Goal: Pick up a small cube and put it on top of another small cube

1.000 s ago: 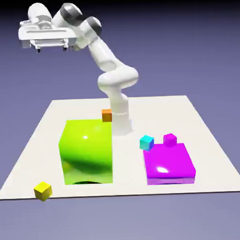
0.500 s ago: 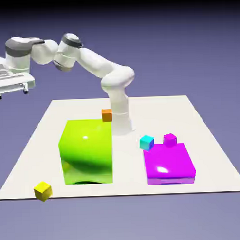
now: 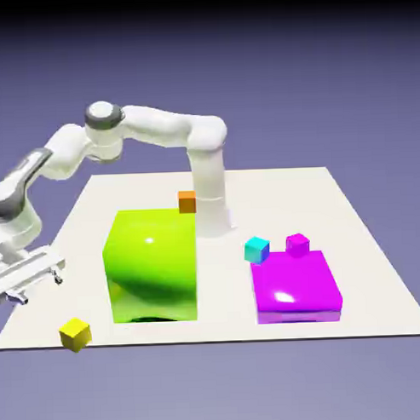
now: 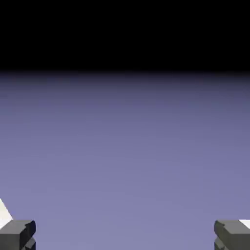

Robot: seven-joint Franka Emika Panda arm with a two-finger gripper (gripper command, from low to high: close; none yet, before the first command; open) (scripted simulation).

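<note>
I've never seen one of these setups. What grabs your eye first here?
Probably the large lime-green block, glossy, at the exterior view's left of the table, and the flat magenta block to its right. Then the white arm swinging out low past the table's left edge, its gripper open and empty, above the small yellow cube.

I see the small yellow cube (image 3: pixel 74 334) resting on the white table (image 3: pixel 359 242) at its near corner on the exterior view's left. It is plain and unmarked, sits flat on one face, and is turned so that a vertical edge faces the camera. It stands alone, near but apart from the large lime-green block (image 3: pixel 152 264). My hand view shows only the backdrop, not the cube.
</note>
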